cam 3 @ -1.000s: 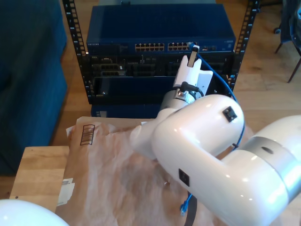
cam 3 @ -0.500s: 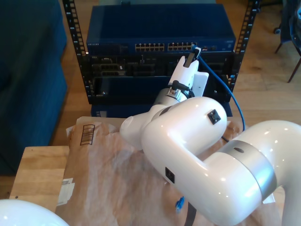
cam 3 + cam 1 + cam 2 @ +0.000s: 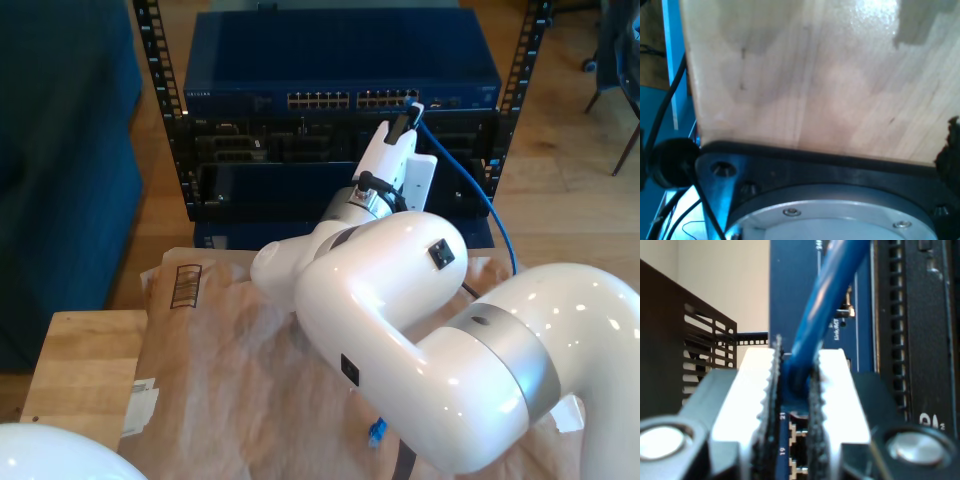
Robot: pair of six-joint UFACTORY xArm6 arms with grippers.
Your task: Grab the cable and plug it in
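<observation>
Holding the cable [image 3: 812,315] pinched between its serrated pads [image 3: 771,405], my second gripper [image 3: 794,390] sits right at the face of the blue network switch [image 3: 340,60] in the rack [image 3: 150,90]. In the second wrist view the jaws are clamped on the blue boot end, with numbered ports [image 3: 799,440] just beneath the plug. The exterior view shows my second gripper [image 3: 405,120] at the row of ports toward that view's right end of the switch, and the cable [image 3: 480,195] running from there down the exterior view's right side, behind the arm.

Over the last second the arm has swung its big joints toward the exterior view's left and lowered them, while the gripper tip has crept down and in toward the port row. The cable's loose far plug [image 3: 376,433], lying on the brown paper [image 3: 230,370], has slid along with it. I judge this as the final approach for insertion: the plug looks to be at or touching a port, though I cannot tell whether it is seated yet.

My first gripper cannot be judged; the first wrist view looks at a pale wooden surface [image 3: 805,75] above a dark mount [image 3: 840,170], with no fingers to read.

A slight misalignment could jam the plug against the port frame.
</observation>
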